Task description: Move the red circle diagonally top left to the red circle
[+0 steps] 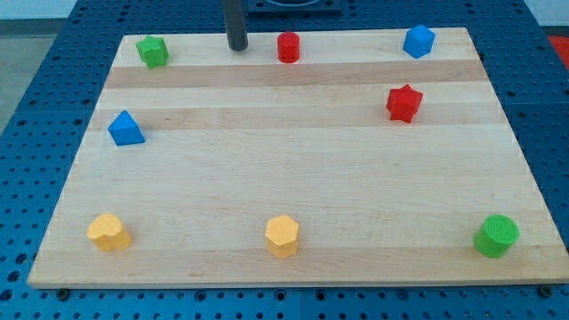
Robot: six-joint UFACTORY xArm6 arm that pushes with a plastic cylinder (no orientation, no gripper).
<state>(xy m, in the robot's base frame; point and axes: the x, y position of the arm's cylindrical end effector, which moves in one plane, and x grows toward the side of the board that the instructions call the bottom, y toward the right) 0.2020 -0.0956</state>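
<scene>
The red circle block (288, 46) stands near the top edge of the wooden board (293, 178), a little right of the middle. My tip (236, 46) rests on the board just left of it, a short gap apart, not touching. A red star block (404, 103) sits lower and to the right of the red circle.
A green block (153, 52) is at the top left, a blue block (418, 41) at the top right, a blue triangle (125, 129) at the left. Two yellow blocks (108, 232) (282, 236) and a green circle (496, 236) line the bottom.
</scene>
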